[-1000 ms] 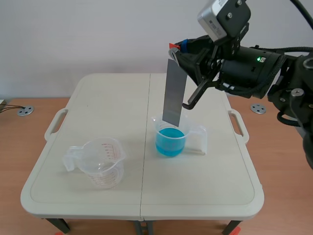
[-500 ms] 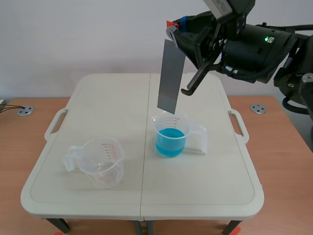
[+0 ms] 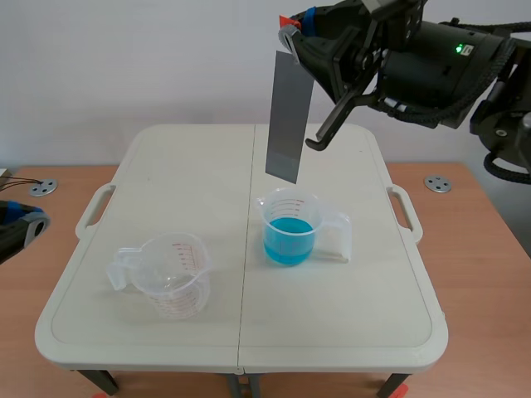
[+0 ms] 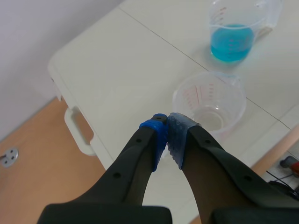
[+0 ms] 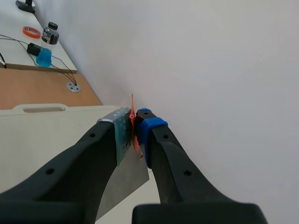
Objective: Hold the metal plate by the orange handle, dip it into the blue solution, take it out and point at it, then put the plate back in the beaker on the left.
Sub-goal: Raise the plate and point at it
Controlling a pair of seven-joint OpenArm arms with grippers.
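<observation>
My right gripper [image 3: 292, 29] is high over the table's far middle, shut on the orange handle [image 3: 287, 20] of the grey metal plate [image 3: 287, 116]. The plate hangs straight down, its lower edge clear above the beaker of blue solution [image 3: 289, 229]. In the right wrist view the orange handle [image 5: 134, 125] is pinched between the pads and the plate [image 5: 122, 186] drops below them. The clear beaker [image 3: 171, 276] stands at the table's front left. My left gripper [image 4: 167, 133] is shut on nothing, held above the table edge near that beaker [image 4: 209, 101]; in the scene view only its tip [image 3: 21, 226] shows at the left.
The white folding table [image 3: 149, 166] has carry handles on both sides [image 3: 93, 209]. A wooden floor or desk surrounds it, with round metal fittings [image 3: 42, 188]. A wall [image 5: 210, 70] stands close behind the right gripper.
The right gripper has lifted the plate upward out of the blue beaker; its lower edge now hangs clear above the rim. The left gripper's tip has come into the scene view at the left.
</observation>
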